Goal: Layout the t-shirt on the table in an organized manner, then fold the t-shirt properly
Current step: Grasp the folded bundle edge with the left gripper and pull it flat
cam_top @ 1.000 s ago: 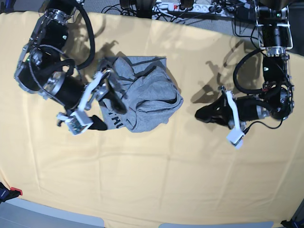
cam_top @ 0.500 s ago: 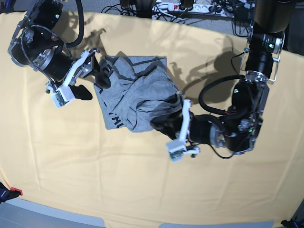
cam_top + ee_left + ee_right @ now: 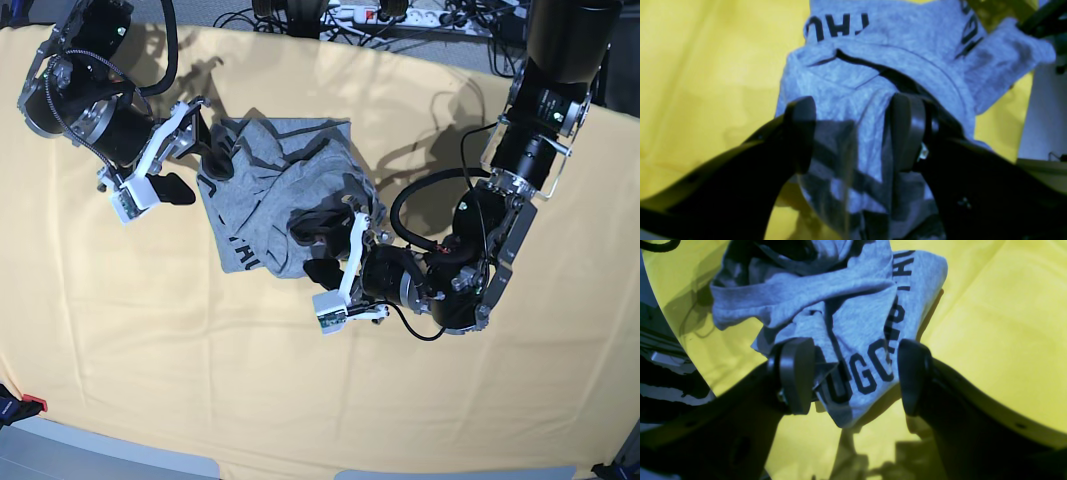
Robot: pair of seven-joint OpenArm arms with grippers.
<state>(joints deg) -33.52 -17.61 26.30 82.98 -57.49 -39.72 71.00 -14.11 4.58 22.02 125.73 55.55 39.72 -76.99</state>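
— So, the grippers?
— Left gripper part open over the crumpled heather-grey cotton t-shirt with black block lettering; right gripper open at its opposite edge.
— And the shirt?
— Bunched on the pale yellow-orange cloth table. Both arms angle low; black cables lie beyond.

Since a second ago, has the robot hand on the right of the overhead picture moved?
Yes. That left hand has swung in from the bare yellow-orange cloth table onto the crumpled heather-grey t-shirt.
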